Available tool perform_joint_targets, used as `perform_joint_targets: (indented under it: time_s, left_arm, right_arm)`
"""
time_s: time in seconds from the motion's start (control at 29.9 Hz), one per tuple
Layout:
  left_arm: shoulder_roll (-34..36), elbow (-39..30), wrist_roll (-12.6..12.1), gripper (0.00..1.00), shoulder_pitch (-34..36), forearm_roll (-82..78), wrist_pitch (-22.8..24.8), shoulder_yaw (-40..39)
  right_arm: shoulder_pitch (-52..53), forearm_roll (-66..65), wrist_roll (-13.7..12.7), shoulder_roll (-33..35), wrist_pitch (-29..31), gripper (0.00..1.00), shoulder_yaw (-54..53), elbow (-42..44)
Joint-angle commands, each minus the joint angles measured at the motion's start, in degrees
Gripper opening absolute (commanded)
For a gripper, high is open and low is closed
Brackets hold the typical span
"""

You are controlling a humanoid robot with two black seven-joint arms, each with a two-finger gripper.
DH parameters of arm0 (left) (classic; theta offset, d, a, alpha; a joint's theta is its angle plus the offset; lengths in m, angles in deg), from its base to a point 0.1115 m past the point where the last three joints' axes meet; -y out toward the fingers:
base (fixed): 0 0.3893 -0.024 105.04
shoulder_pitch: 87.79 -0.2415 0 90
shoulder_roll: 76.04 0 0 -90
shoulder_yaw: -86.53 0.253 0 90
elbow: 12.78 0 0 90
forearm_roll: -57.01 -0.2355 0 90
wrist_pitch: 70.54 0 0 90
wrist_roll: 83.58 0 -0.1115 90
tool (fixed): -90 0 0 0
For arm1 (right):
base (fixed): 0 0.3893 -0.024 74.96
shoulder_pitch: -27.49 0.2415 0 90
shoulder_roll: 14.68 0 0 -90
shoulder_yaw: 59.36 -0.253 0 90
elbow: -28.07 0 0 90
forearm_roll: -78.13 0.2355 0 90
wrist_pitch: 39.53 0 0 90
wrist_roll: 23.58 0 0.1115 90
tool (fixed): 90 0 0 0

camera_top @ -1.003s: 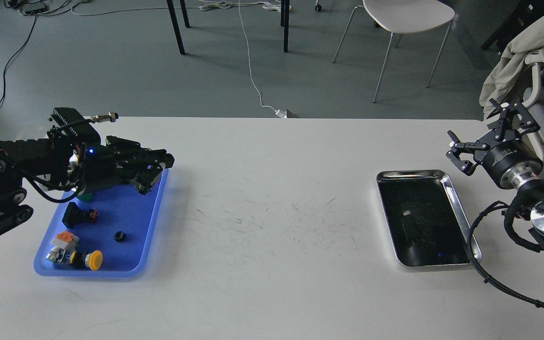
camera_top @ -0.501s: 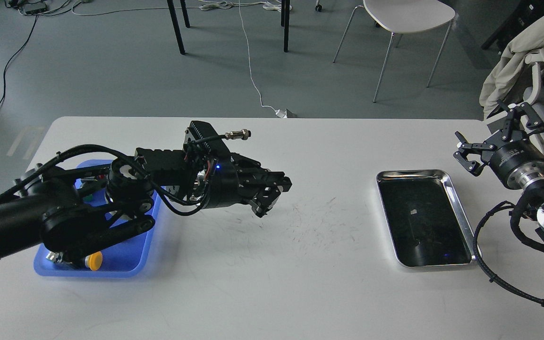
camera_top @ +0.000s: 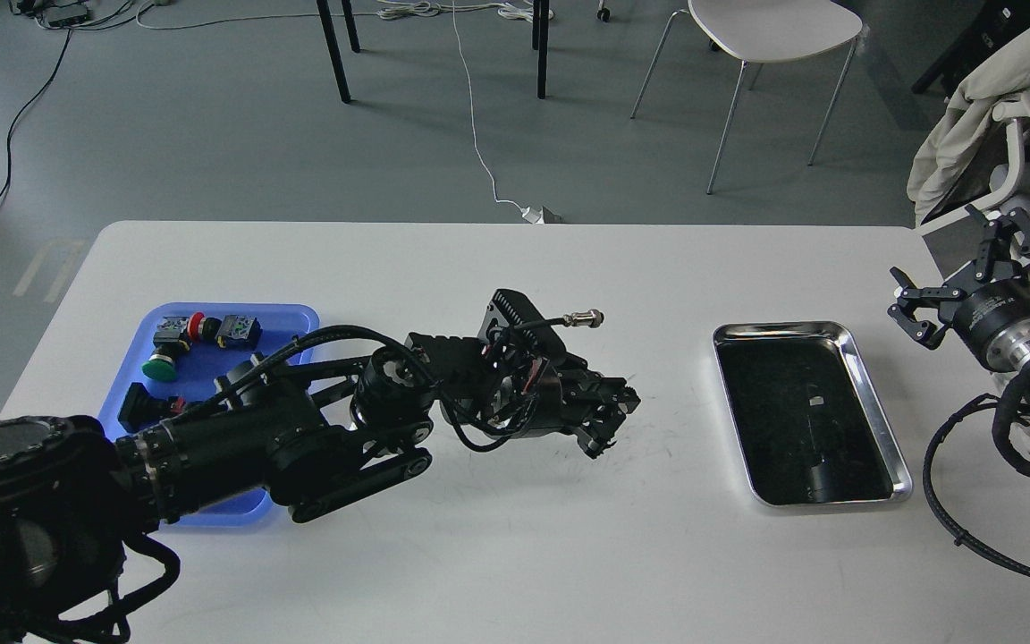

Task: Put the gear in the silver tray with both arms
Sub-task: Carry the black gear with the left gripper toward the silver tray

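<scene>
The silver tray (camera_top: 780,328) lies on the right part of the white table, its dark bottom bare. My left arm reaches from the lower left across the table. Its gripper (camera_top: 612,422) hangs just above the table's middle, well left of the silver tray. Its fingers are dark and close together, and I cannot tell if anything is between them. No gear shows; my left arm covers much of the blue tray. My right gripper (camera_top: 958,273) is open and empty, raised beyond the silver tray's far right corner.
A blue plastic tray (camera_top: 287,315) at the left holds a green push button (camera_top: 160,365), a red-capped part (camera_top: 196,326) and a black part (camera_top: 136,407). The white table (camera_top: 515,555) ends at the back. Chairs, cables and a draped jacket stand beyond.
My left arm has swung right, from over the blue tray to the table's middle, and moved nearer. My right gripper has drifted right and slightly down, still open.
</scene>
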Motion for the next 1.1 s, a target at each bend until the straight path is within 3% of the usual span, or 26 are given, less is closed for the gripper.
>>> perform_joint_targets:
  time_s: [0.0, 0.33, 0.7, 1.07]
  left_arm:
    - [-1.7, 3.2, 0.0, 0.12, -0.9, -0.1, -1.6, 1.0]
    - [-1.7, 9.5, 0.0, 0.12, -3.6, 0.2, -5.7, 1.0]
    - [-1.7, 6.9, -0.2, 0.12, -5.0, 1.8, -9.3, 0.7]
    - [-1.7, 4.9, -0.3, 0.15, -9.2, 2.1, -9.8, 0.8]
  right_arm:
    - [0.1, 0.0, 0.1, 0.0, 0.0, 1.00, 0.2, 0.0]
    - [0.4, 0.0, 0.2, -0.2, 0.0, 1.00, 0.3, 0.0]
    - [0.3, 0.0, 0.2, -0.3, 0.0, 1.00, 0.3, 0.0]
    - [0.3, 0.0, 0.2, -0.4, -0.1, 1.00, 0.4, 0.0]
